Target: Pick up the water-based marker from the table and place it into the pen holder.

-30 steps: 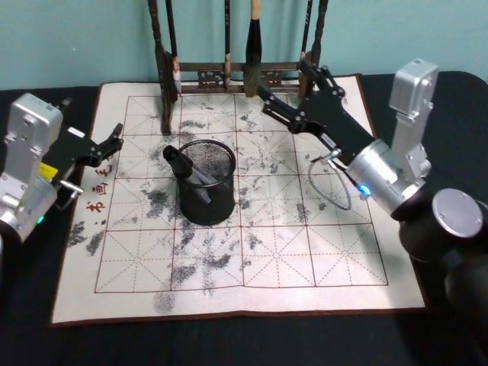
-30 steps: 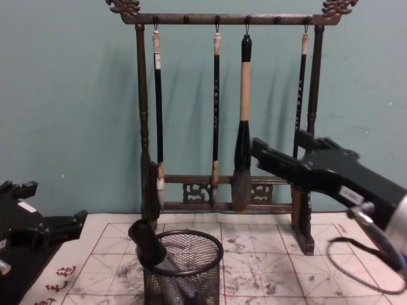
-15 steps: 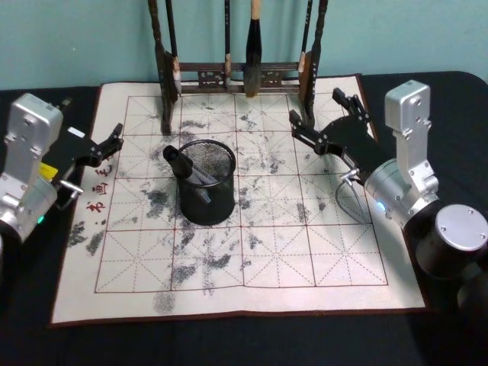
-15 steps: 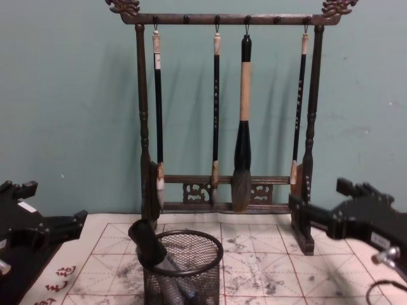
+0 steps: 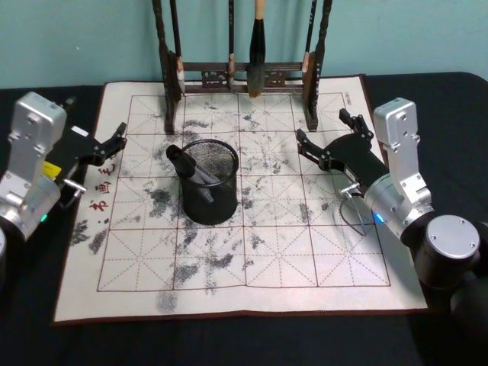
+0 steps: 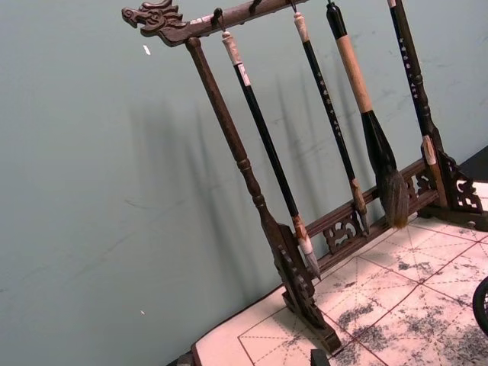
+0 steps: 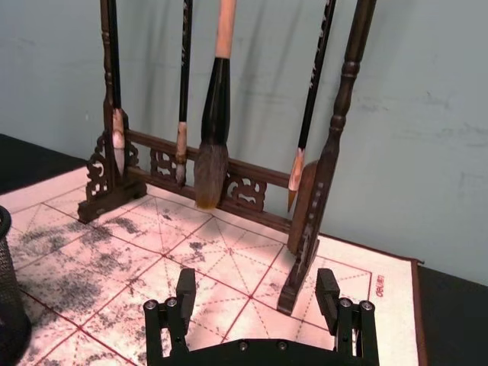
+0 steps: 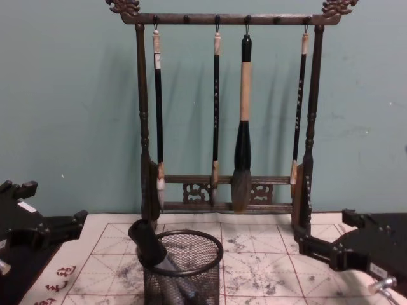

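Marker (image 5: 191, 169) sits inside the pen holder (image 5: 210, 183), leaning w/ its black cap poking over the rim at approx 10 o'clock; chest view shows the same, cap (image 8: 145, 240) above the mesh cup (image 8: 182, 270). Holder stands on the grid mat (image 5: 229, 252) on the table (image 5: 30, 320), a bit left of mat centre. At 12 o'clock from the holder, along the mat's far edge, is the wooden brush rack (image 5: 240, 72) w/ four brushes hanging (image 8: 242, 127); nothing lies between rack and holder but ink smudges. Right gripper (image 5: 329, 139) hovers over the mat at approx 3 o'clock from the holder, well apart from it, jaws spread wide, holding nothing; wrist view shows both fingers (image 7: 185, 293) apart over bare mat. Left gripper (image 5: 114, 145) is parked at the mat's left edge, approx 9 o'clock, fingers parted, empty. Writing: red characters (image 5: 101, 183) beside the left gripper, plus a small red mark at the far right corner (image 7: 379, 287); neither is legible.
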